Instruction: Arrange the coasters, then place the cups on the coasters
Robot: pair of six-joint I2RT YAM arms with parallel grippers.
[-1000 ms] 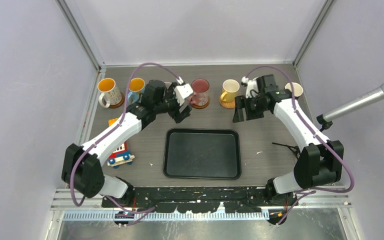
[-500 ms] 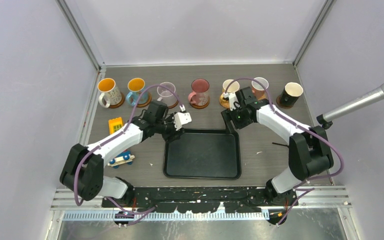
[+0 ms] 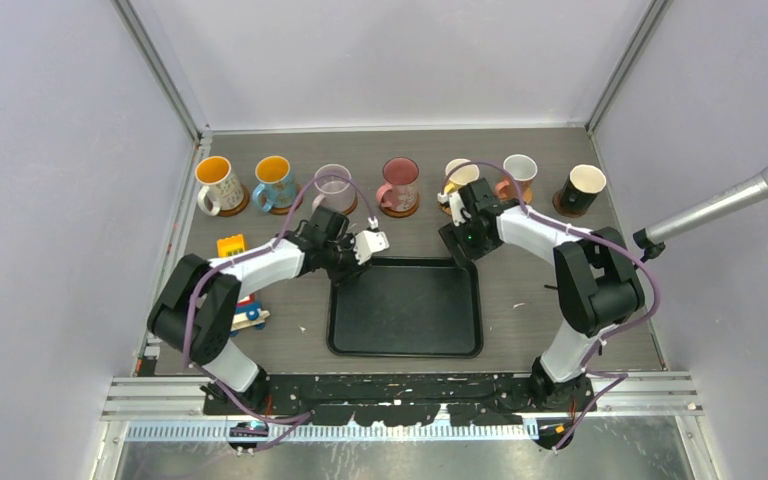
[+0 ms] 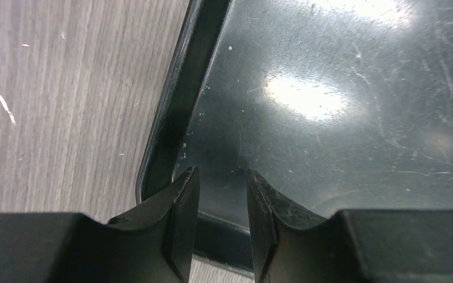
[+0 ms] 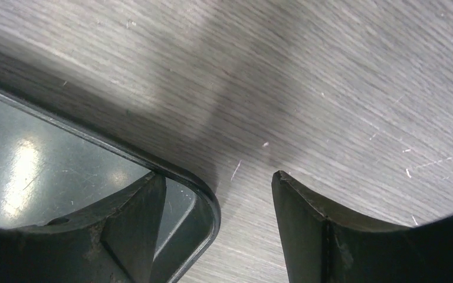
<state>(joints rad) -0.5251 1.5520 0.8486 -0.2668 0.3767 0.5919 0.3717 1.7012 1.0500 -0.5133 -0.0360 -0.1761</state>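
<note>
Toward 12 o'clock, see 7 cups (image 3: 399, 180) in a row, coasters (image 3: 400, 211) mostly hidden beneath. At 10 o'clock corner of tray (image 4: 177, 100), find left gripper (image 4: 223, 177) narrowly parted, empty; at 2 o'clock corner, right gripper (image 5: 218, 175) spread wide astride rim, empty.

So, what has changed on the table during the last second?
Both arms drew back from the row of cups toward the robot. The left gripper now hangs over the black tray's far left corner and the right gripper at its far right corner, both empty. The cups stayed on their coasters.
</note>
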